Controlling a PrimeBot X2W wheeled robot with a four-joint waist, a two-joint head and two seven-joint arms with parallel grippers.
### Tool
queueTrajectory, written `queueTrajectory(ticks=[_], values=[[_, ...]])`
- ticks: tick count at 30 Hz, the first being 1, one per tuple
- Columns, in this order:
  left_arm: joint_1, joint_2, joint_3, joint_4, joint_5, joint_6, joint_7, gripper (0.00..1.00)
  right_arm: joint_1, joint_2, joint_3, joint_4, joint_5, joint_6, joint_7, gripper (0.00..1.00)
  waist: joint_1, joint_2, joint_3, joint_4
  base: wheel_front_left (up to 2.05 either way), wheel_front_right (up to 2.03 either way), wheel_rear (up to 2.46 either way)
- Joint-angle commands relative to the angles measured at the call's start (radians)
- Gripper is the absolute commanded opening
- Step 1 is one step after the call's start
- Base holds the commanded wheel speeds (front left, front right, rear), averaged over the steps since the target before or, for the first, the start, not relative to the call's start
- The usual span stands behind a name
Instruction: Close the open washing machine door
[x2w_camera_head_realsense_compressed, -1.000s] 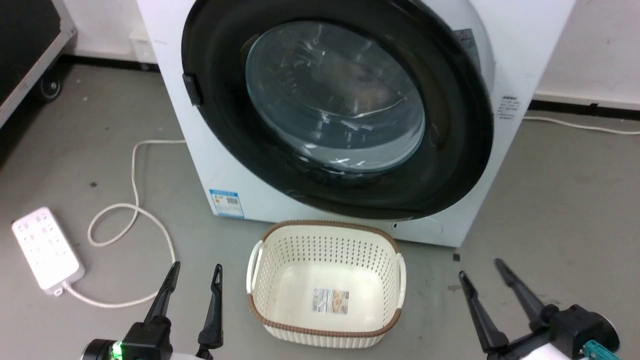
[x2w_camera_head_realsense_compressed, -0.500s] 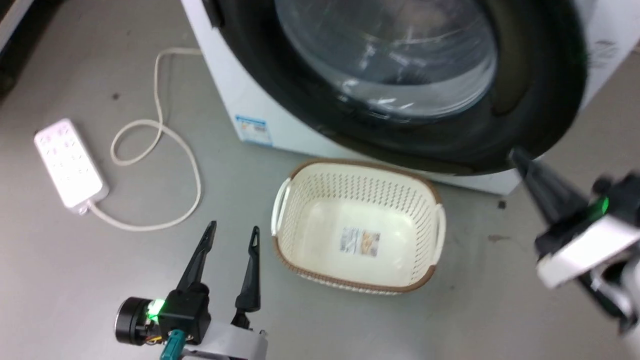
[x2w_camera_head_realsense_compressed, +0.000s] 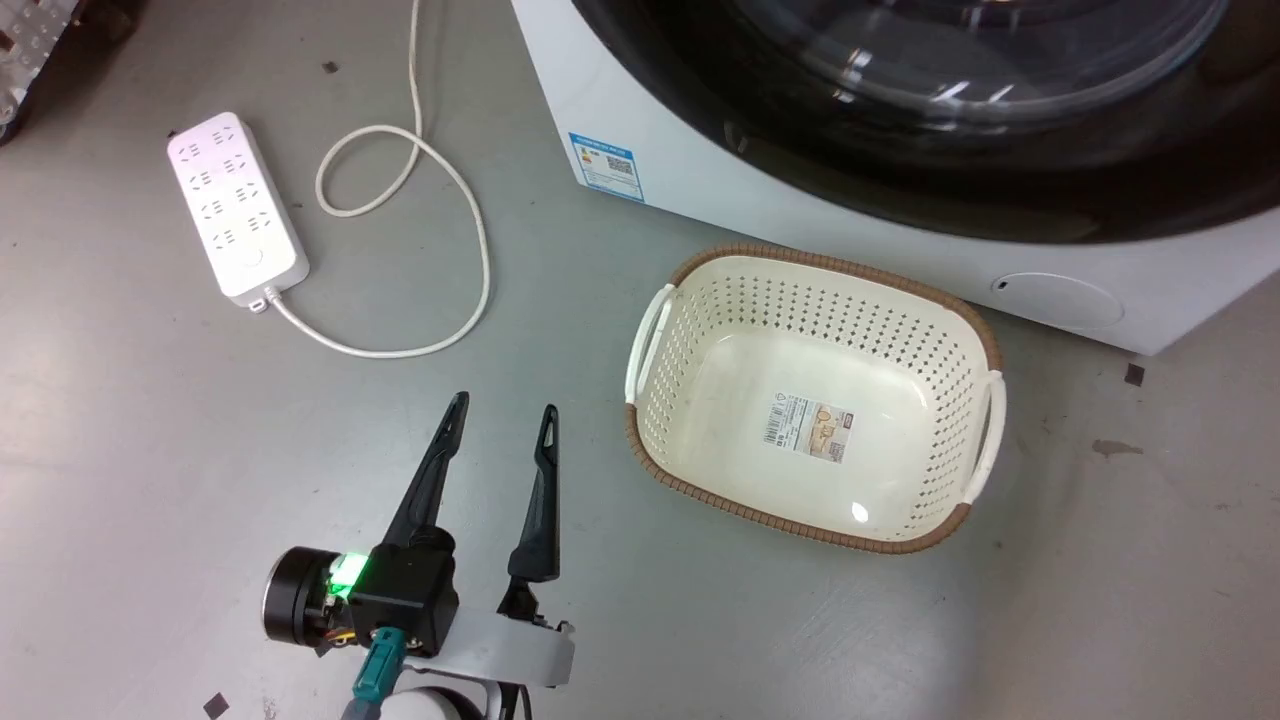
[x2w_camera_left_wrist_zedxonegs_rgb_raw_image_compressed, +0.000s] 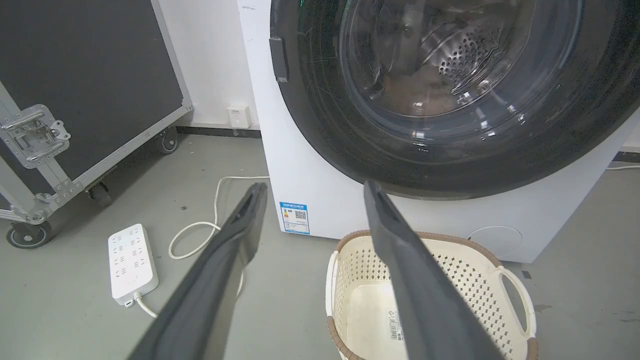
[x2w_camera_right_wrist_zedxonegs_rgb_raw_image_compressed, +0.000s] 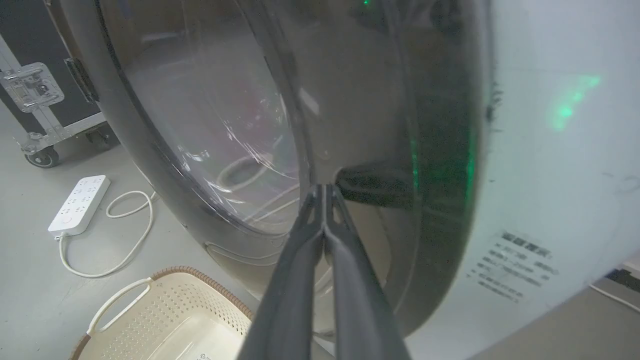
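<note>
A: Where is the washing machine door (x2w_camera_right_wrist_zedxonegs_rgb_raw_image_compressed: 440, 145) sitting?

B: It is lying close against the white washer front (x2w_camera_head_realsense_compressed: 700, 190), its black rim covering most of the cabinet. Whether the catch is engaging cannot be told.

A: What is the right gripper (x2w_camera_right_wrist_zedxonegs_rgb_raw_image_compressed: 324, 192) doing?

B: Its two fingers are pressing together with nothing between them. The tips are pointing at the dark rim just beside the glass bowl, next to a handle recess. Actual contact is hard to confirm.

A: And the left gripper (x2w_camera_head_realsense_compressed: 503, 404)?

B: It is hanging low over the floor beside the basket (x2w_camera_head_realsense_compressed: 830, 263), fingers spread wide and holding nothing, well apart from the door.

A: So which step is running?

B: The robot seems to be making the last push.

A: What is the next move asking for?

B: Probably opening the right gripper and drawing it back from the door, without slipping onto the glass.
</note>
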Motion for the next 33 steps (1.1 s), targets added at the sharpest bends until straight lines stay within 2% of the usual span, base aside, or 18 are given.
queueTrajectory(ticks=[1,6,8,12,13,14,15,16,20,21,25,29,33], values=[[-0.009,-0.001,-0.004,-0.003,-0.004,0.008,-0.004,1.0,-0.051,0.003,-0.028,0.056,0.0,-0.002,0.0,0.0,-0.0002,-0.0001,0.002,0.006,0.0,0.0,0.0],[-0.009,-0.002,-0.006,-0.002,-0.007,0.013,-0.004,1.0,-0.107,0.012,-0.05,0.137,-0.026,-0.002,-0.005,0.0,-0.0002,-0.0001,0.001,0.01,0.0,0.0,0.0],[-0.008,-0.003,-0.001,0.002,-0.01,0.016,-0.004,1.0,-0.134,0.043,-0.044,0.197,-0.036,-0.002,-0.02,0.0,-0.0002,-0.0001,-0.018,0.0,0.0,0.0,0.0],[-0.007,-0.003,0.005,0.008,-0.013,0.012,-0.004,1.0,-0.123,0.063,-0.032,0.22,-0.031,-0.002,-0.043,0.0,-0.0002,-0.0001,-0.045,-0.012,0.0,0.0,0.0],[-0.004,-0.003,0.011,0.014,-0.013,0.008,-0.004,1.0,-0.104,0.079,-0.025,0.23,-0.025,-0.002,-0.067,0.16,-0.0002,-0.0001,-0.07,-0.022,0.0,0.0,0.0],[-0.004,-0.003,0.011,0.014,-0.013,0.008,-0.004,1.0,-0.104,0.079,-0.025,0.23,-0.025,-0.002,-0.067,0.16,-0.0002,-0.0001,-0.07,-0.022,0.0,0.0,0.0],[0.0,-0.003,0.015,0.018,-0.014,0.005,-0.004,1.0,-0.089,0.09,-0.022,0.233,-0.021,-0.002,-0.083,0.81,-0.0002,-0.0001,-0.085,-0.029,0.0,0.0,0.0],[0.004,-0.003,0.019,0.023,-0.015,0.002,-0.004,1.0,-0.071,0.099,-0.014,0.233,-0.022,-0.002,-0.098,1.0,-0.0002,-0.0001,-0.1,-0.037,0.0,0.0,0.0],[0.026,0.001,0.039,0.05,-0.025,-0.019,-0.004,1.0,0.034,0.141,0.03,0.227,-0.046,-0.002,-0.153,1.0,-0.0002,-0.0001,-0.183,-0.067,0.0,0.0,0.0],[0.048,0.006,0.059,0.069,-0.036,-0.034,-0.004,1.0,0.124,0.182,0.016,0.204,-0.058,-0.002,-0.184,1.0,-0.0002,-0.0001,-0.243,-0.096,0.0,0.0,0.0],[0.088,0.015,0.08,0.097,-0.044,-0.053,-0.004,1.0,0.262,0.24,-0.022,0.127,-0.092,-0.002,-0.201,1.0,-0.0002,-0.0001,-0.309,-0.139,0.0,0.0,0.0],[0.112,0.023,0.092,0.116,-0.046,-0.07,-0.004,1.0,0.396,0.279,-0.109,0.004,-0.192,-0.002,-0.205,1.0,-0.0002,-0.0001,-0.349,-0.173,0.0,0.0,0.0],[0.133,0.026,0.109,0.122,-0.048,-0.078,-0.004,1.0,0.56,0.378,-0.235,-0.131,-0.281,-0.002,-0.206,1.0,-0.0002,-0.0001,-0.379,-0.201,0.0,0.0,0.0]])
